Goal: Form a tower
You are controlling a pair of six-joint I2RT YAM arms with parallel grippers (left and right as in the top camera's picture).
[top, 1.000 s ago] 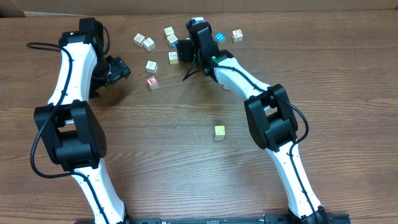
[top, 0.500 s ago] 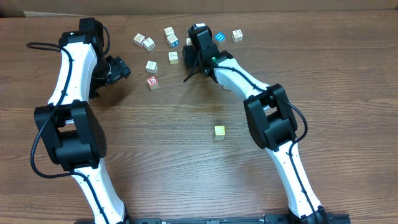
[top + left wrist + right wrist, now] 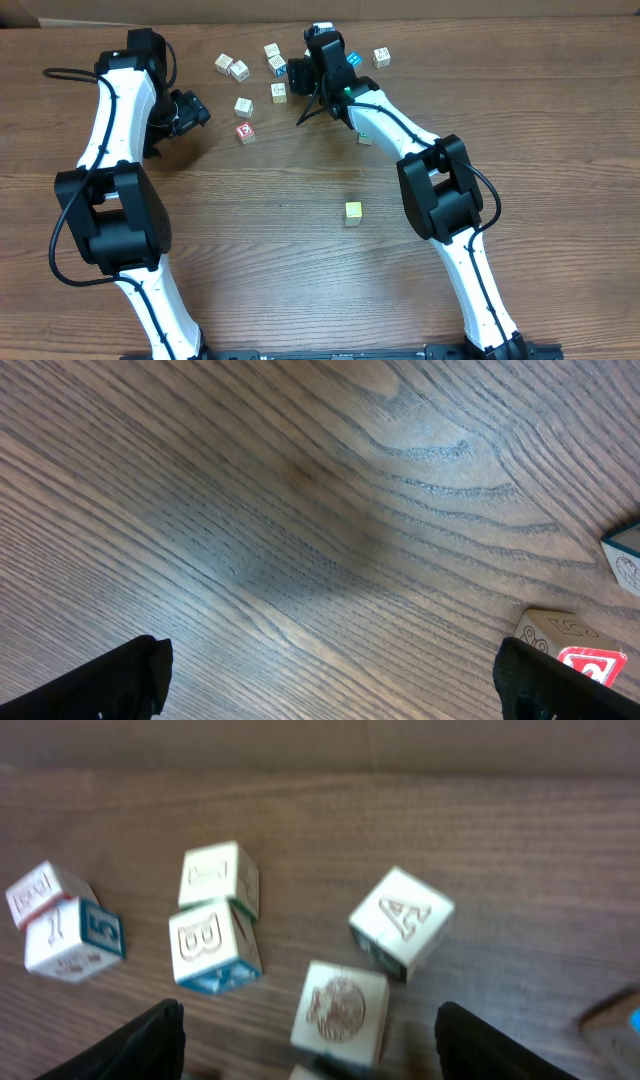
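Far left, the left fingers (image 3: pixel 120 675) are spread wide over bare tabletop (image 3: pixel 300 510), with a red-faced cube (image 3: pixel 592 664) just beside one tip. The right fingers (image 3: pixel 140 1040) are also wide apart, hanging over the loose cubes (image 3: pixel 215 910) at the back. The tower (image 3: pixel 353 211) sits mid-tabletop, well apart, showing only a yellow top.

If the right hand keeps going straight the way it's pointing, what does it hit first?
Probably the picture block, which sits right between the right hand fingers. The A block lies just beyond it. Depth is hard to judge here.
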